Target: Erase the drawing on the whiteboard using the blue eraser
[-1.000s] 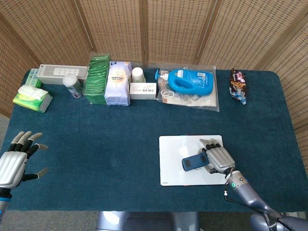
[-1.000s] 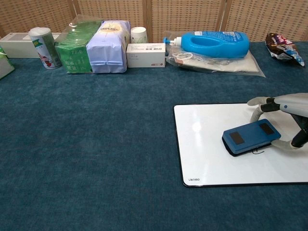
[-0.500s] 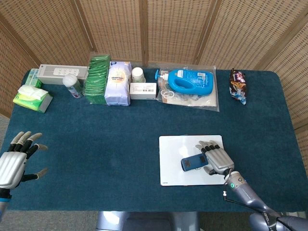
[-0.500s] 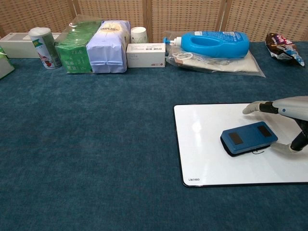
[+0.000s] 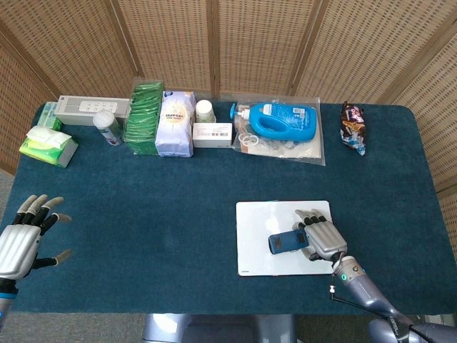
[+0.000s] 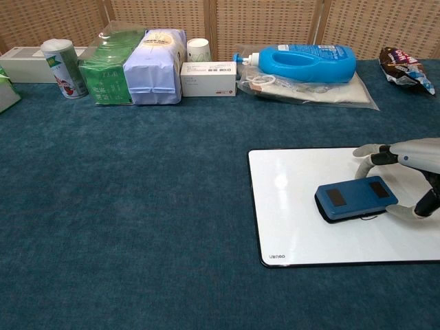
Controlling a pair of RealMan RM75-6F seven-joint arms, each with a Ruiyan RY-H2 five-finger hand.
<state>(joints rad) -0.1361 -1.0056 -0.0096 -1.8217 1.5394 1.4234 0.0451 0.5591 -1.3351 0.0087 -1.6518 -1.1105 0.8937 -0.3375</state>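
The right hand (image 5: 320, 236) holds the blue eraser (image 5: 288, 241) flat on the whiteboard (image 5: 257, 229), its fingers (image 6: 375, 151) reaching over the eraser's far end and the thumb curling in at the near side. In the chest view the eraser (image 6: 356, 198) lies with its broad felt face down on the board (image 6: 295, 206), which is the way it needs to sit to wipe; the grip at one end leaves most of the eraser's length sticking out away from the palm, towards the middle of the board. A thin dark stroke, apparently what remains of the drawing (image 6: 370, 216), peeks out just under the eraser's near edge, close beside the thumb. The rest of the board around the hand looks white, so the wiping seems well advanced, with this small mark probably the last part to clear.

The left hand (image 5: 21, 239) hovers well away from the work at the near left edge of the surface (image 5: 164, 200), fingers spread apart and holding nothing; it appears simply parked out of the way, since the board lies flat and steady without help.

Beyond the right hand's fingertips, along the back edge, sit a blue detergent bottle (image 5: 284, 121) on a plastic bag and a snack packet (image 5: 353, 126), well apart from the board.
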